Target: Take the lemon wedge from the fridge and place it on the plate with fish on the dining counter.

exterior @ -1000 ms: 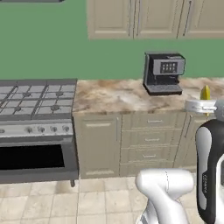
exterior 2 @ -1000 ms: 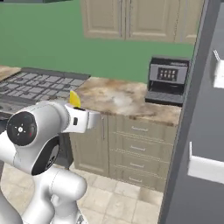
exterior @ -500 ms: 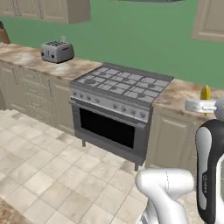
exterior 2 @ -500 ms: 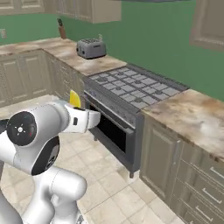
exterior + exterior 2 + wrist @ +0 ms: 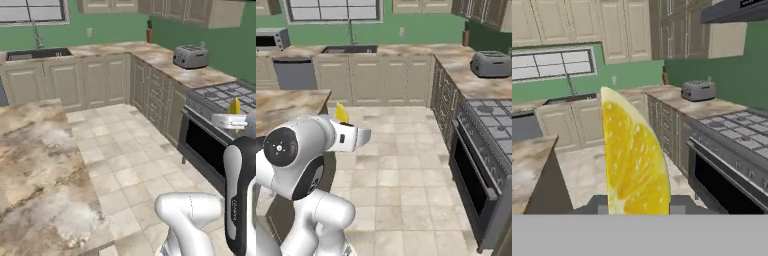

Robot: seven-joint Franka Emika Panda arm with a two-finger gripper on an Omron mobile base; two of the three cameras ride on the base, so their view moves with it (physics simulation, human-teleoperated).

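The lemon wedge [image 5: 634, 160], bright yellow, stands upright between my fingertips, and my gripper [image 5: 637, 206] is shut on it. From the left base view the lemon wedge [image 5: 234, 106] pokes up above the gripper [image 5: 231, 118] at the right edge. From the right base view the lemon wedge [image 5: 342, 113] rises over the gripper [image 5: 345, 124] beside my white arm. The dining counter [image 5: 35, 165] of mottled brown marble lies at the left, its near end [image 5: 286, 105] just left of the hand. The plate, the fish and the fridge are out of view.
A stove [image 5: 491, 130] with a dark oven door stands at the right, a toaster [image 5: 190, 56] on the worktop beyond it. A sink [image 5: 350, 49] sits under the window and a microwave [image 5: 271, 39] at far left. Tiled floor [image 5: 125, 165] lies between counter and stove.
The whole scene has swung as the base turned: from the coffee machine, past the stove, to the sink corner and the dining counter. The lemon wedge stays in the shut gripper.
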